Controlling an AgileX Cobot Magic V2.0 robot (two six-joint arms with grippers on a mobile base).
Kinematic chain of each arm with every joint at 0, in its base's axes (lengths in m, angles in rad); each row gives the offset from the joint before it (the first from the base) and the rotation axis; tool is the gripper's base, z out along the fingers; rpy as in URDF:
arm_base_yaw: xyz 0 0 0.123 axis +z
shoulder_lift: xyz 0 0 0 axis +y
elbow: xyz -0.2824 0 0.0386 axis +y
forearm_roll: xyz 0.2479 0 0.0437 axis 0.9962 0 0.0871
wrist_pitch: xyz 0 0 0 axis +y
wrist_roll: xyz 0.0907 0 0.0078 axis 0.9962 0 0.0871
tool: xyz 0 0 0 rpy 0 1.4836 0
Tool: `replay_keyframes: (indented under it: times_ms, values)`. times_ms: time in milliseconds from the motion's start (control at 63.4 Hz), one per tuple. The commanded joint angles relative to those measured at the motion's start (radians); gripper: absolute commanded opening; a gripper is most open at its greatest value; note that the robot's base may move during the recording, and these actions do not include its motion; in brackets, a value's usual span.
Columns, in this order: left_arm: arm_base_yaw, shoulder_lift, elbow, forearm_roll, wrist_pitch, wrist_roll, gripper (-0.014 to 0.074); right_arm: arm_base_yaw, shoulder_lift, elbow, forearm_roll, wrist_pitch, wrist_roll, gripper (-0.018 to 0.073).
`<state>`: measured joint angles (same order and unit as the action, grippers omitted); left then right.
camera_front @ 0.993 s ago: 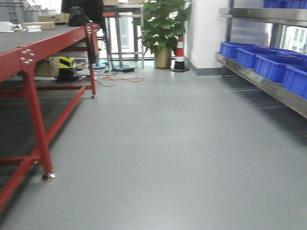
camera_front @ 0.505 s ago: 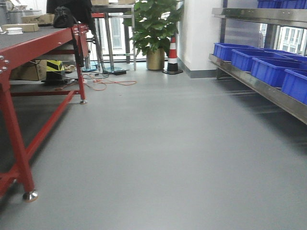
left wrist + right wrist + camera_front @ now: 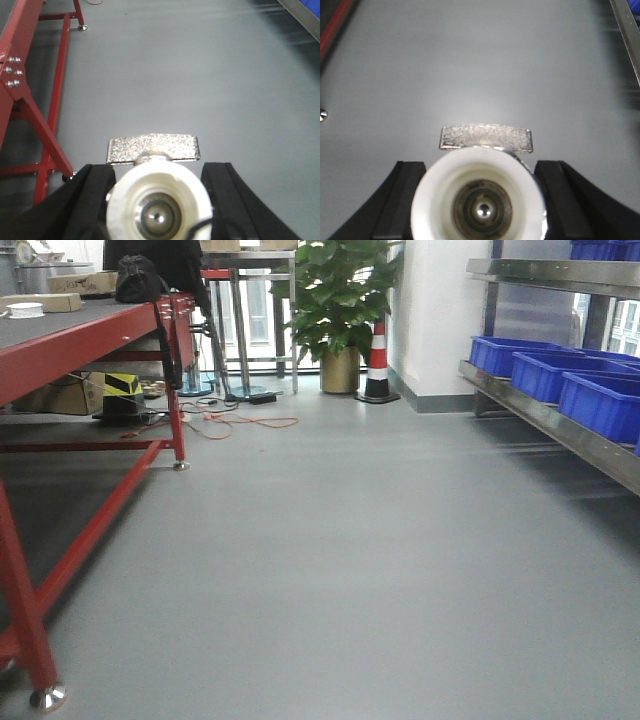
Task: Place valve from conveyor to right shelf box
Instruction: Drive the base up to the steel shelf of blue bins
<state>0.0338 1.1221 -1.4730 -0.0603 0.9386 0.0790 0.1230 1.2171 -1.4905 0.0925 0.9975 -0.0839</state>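
Note:
In the left wrist view my left gripper (image 3: 157, 172) is shut on a valve (image 3: 159, 207). Its white cap faces the camera and its silver lever (image 3: 153, 148) sticks up between the black fingers (image 3: 92, 187). In the right wrist view my right gripper (image 3: 479, 167) is shut on a second valve (image 3: 479, 205), with white cap and silver lever (image 3: 486, 138). Both are held above the grey floor. The blue shelf boxes (image 3: 600, 400) sit on the metal shelf (image 3: 545, 420) at the right of the front view. A dark grey flat top on a red frame (image 3: 60, 325) stands at the left. Neither gripper shows in the front view.
Open grey floor (image 3: 340, 540) runs between the red frame and the shelf. A red leg with a foot (image 3: 45, 695) is near the front left. At the far end stand a potted plant (image 3: 340, 300), a striped cone (image 3: 378, 360), stools and orange cables (image 3: 240, 422).
The front view has shifted: the red frame's near leg has slid left and down, and the shelf and blue boxes now sit farther right than 0.5 s ago.

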Motion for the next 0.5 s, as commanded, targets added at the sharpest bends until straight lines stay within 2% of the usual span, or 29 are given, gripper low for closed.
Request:
replay_keyframes:
  times_ms: [0, 489]
  values:
    - [0.002, -0.009, -0.013, -0.008, -0.046, -0.003, -0.0111, 0.000, -0.013, -0.016, -0.007, -0.063, -0.005, -0.0162]
    - [0.002, -0.009, -0.013, -0.008, -0.046, -0.003, -0.0111, 0.000, -0.013, -0.016, -0.007, -0.063, -0.005, -0.0162]
